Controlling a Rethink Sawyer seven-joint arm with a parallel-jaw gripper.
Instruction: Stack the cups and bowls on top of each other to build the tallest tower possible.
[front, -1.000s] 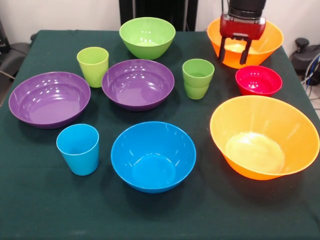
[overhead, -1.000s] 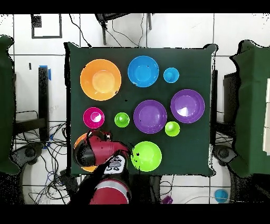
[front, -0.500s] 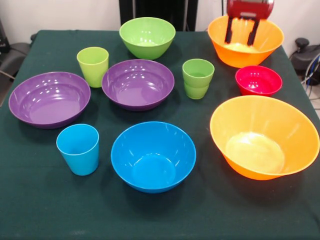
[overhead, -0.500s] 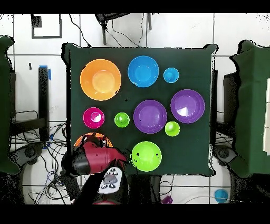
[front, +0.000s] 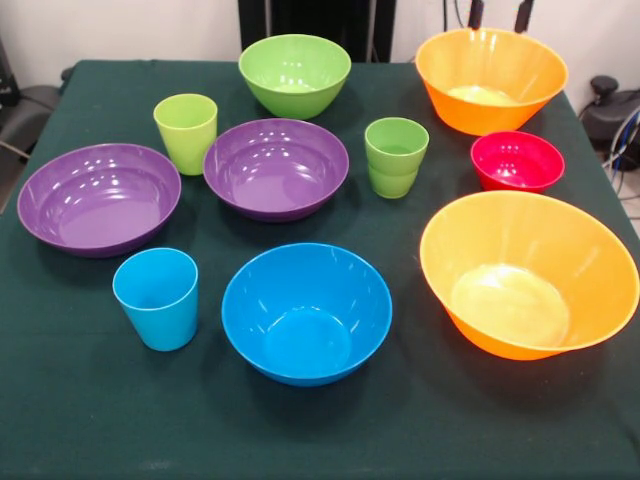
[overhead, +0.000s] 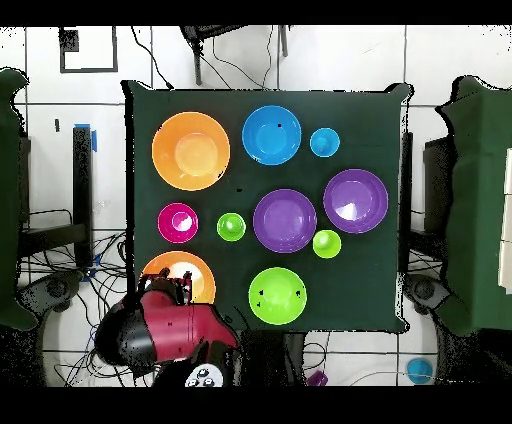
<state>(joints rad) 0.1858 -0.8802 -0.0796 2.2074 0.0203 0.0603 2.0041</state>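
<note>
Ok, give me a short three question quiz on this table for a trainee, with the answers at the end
1. True or false: some bowls are already stacked.
2. Which bowl sits nearest the ridged green cup in the front view? A the red bowl, B the blue bowl, C the near orange bowl.
3. How many cups stand on the table?

Key:
1. False, every bowl stands alone.
2. A.
3. Three: the ridged green cup, the sky blue cup and the yellow-green cup.
</note>
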